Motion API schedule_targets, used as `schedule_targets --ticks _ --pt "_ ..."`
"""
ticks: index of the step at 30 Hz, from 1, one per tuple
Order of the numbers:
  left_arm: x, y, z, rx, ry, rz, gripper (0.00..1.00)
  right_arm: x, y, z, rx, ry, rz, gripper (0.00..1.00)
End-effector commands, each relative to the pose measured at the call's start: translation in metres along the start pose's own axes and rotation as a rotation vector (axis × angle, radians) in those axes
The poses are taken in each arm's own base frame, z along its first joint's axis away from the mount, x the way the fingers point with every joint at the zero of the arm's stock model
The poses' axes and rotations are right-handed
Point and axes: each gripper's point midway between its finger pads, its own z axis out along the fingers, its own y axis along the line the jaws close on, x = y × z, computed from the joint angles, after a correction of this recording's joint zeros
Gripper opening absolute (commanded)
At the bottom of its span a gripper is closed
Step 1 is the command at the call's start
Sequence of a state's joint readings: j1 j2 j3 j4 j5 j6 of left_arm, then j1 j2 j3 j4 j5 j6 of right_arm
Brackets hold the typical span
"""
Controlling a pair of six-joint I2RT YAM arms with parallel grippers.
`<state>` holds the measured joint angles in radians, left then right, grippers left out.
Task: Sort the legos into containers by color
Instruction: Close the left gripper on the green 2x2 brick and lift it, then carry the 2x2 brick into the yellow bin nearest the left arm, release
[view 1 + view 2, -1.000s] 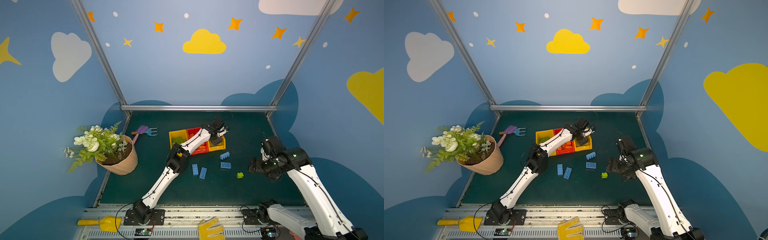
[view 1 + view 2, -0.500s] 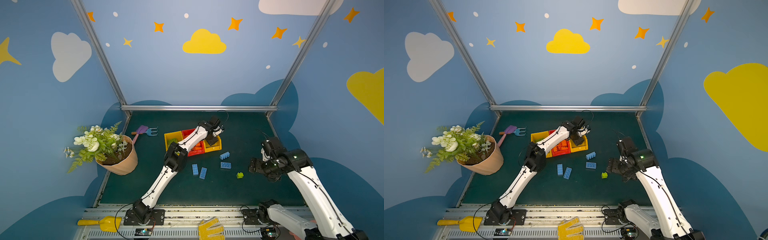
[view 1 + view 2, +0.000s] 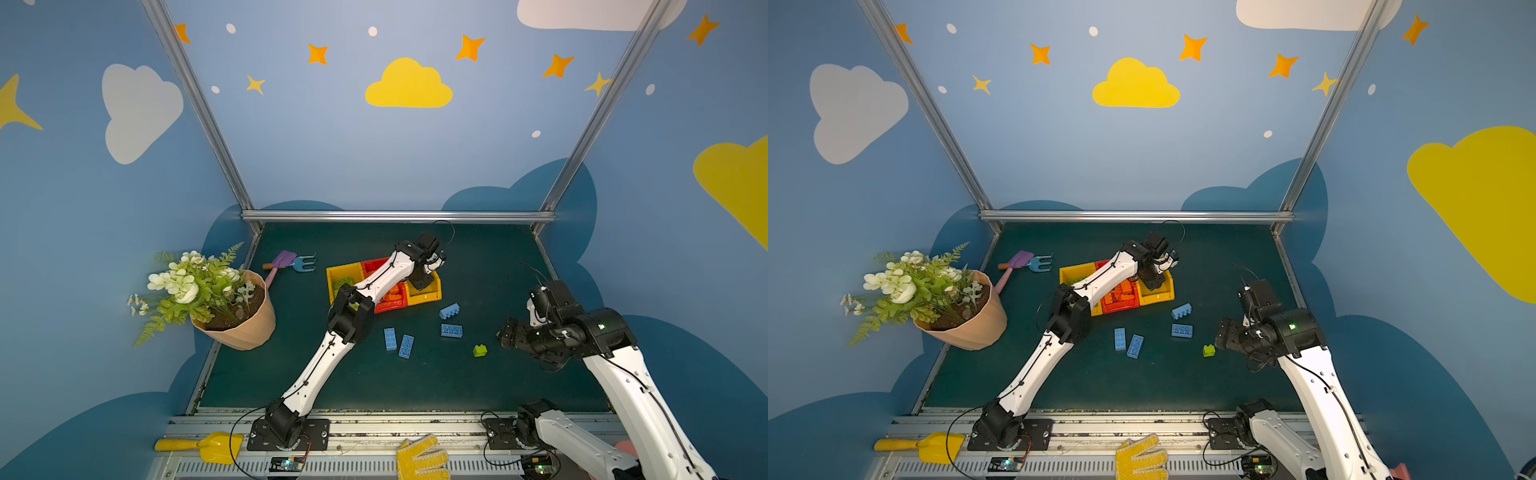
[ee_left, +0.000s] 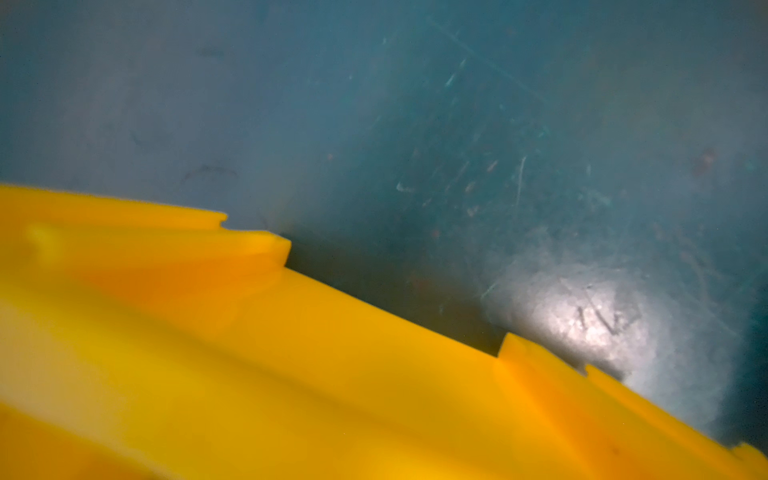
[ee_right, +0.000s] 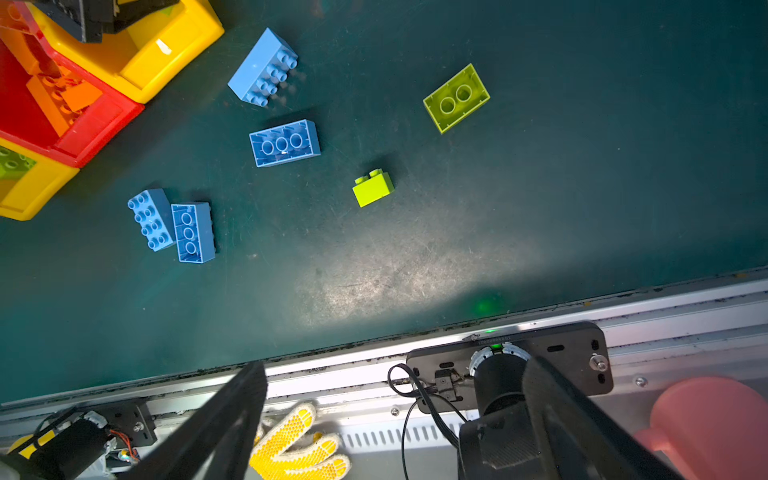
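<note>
Reaching over the red container (image 3: 376, 265), left tool (image 3: 422, 284) sits in yellow container (image 3: 426, 296), opening unclear; right tool (image 5: 392, 362) gapes empty.

I can't see the tips of the left gripper (image 3: 423, 281); they sit down inside the yellow bin (image 3: 430, 296). My left wrist view shows that bin in close-up. A pink thing (image 5: 715, 424) is cut off.

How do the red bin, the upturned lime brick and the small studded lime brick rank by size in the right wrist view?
1. Red bin, partly cropped.
2. Upturned lime brick.
3. Small studded lime brick.
</note>
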<state>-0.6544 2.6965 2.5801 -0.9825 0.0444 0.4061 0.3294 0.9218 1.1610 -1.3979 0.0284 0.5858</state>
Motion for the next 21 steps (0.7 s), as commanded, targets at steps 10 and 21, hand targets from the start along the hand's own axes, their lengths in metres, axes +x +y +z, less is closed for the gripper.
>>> schedule_targets --ticks 10,21 --pt "-0.019 0.038 -0.068 -0.135 -0.082 -0.072 0.05 0.001 0.009 0.003 -0.064 -0.003 0.020 0.94" --pt "0.002 0.068 -0.163 -0.175 -0.155 -0.310 0.05 -0.014 0.033 0.014 -0.140 0.002 -0.030 0.94"
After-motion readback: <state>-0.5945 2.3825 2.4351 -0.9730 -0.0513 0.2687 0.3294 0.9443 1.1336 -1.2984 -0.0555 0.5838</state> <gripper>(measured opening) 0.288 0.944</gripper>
